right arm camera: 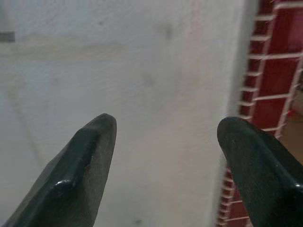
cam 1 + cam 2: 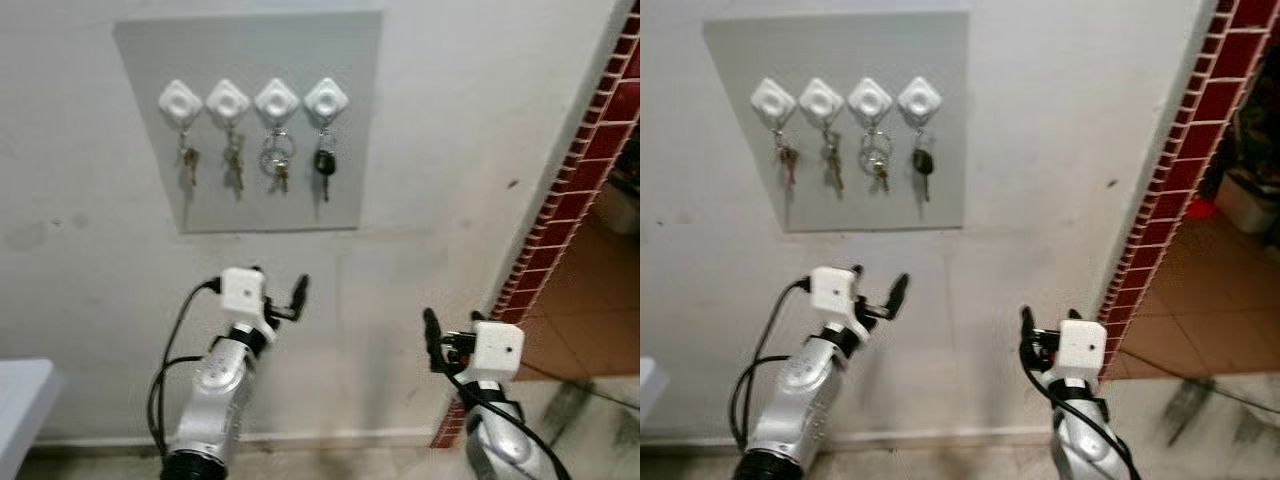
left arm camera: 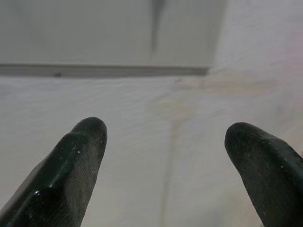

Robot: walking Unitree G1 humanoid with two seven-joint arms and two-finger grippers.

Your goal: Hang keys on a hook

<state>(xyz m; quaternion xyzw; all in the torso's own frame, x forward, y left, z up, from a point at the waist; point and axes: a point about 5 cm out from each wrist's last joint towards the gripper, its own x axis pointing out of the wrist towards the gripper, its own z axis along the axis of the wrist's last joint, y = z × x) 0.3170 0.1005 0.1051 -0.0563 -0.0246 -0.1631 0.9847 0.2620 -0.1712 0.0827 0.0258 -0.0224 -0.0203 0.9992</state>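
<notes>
Four key sets (image 2: 279, 160) hanging from white diamond hooks (image 2: 278, 100).

I've got a scuffed white wall (image 2: 450, 150) ahead, red brick edging (image 2: 570, 190) running down the right, tiled floor (image 2: 590, 330) beyond it.

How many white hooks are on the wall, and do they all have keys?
4, in a row on the grey board: far-left hook, second hook, third hook and far-right hook. Each has keys hanging below it.
</notes>
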